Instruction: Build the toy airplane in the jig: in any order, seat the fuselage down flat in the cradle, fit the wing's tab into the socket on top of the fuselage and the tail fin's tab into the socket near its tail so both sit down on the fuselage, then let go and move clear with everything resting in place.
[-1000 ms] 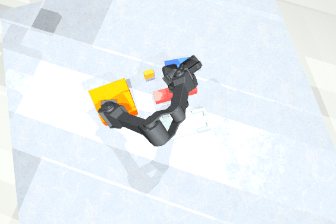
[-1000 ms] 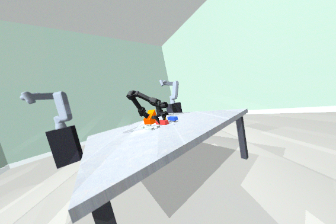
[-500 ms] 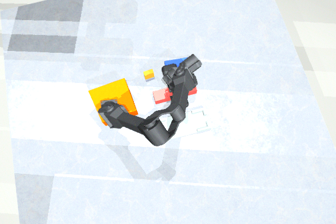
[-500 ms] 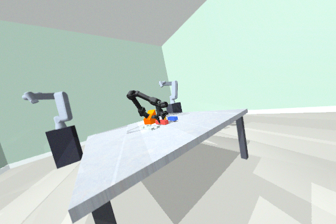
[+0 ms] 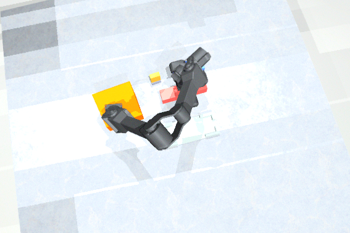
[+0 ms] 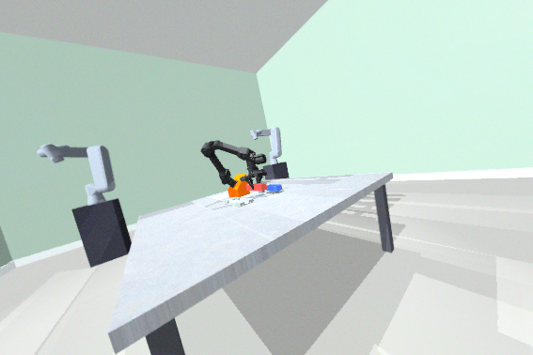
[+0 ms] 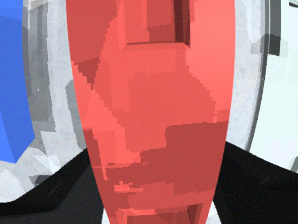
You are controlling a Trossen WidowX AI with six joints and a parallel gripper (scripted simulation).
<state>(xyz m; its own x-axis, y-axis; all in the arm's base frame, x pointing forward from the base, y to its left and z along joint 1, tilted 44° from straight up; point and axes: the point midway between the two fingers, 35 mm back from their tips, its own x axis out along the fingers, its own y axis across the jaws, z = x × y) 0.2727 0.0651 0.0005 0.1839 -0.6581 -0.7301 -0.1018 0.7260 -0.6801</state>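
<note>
The red fuselage (image 5: 168, 94) (image 6: 259, 187) (image 7: 155, 85) is between the fingers of my gripper (image 7: 152, 143), which is shut on it and holds it a little above the table. Its two sockets face up in the wrist view. The blue wing (image 6: 274, 188) (image 7: 12, 85) lies beside it; in the top view the arm hides nearly all of the wing. The small yellow tail fin (image 5: 155, 76) lies on the table near one end of the fuselage. The pale green cradle (image 5: 212, 135) (image 6: 240, 202) (image 7: 287, 110) is on the other side of the fuselage, partly under the arm, and looks empty where it shows.
A large orange block (image 5: 122, 92) (image 6: 238, 190) stands at the arm's base. The arm's elbow (image 5: 159, 137) hangs over the near left end of the cradle. Two grey robot arms (image 6: 101, 169) (image 6: 275, 143) on dark pedestals stand beyond the table.
</note>
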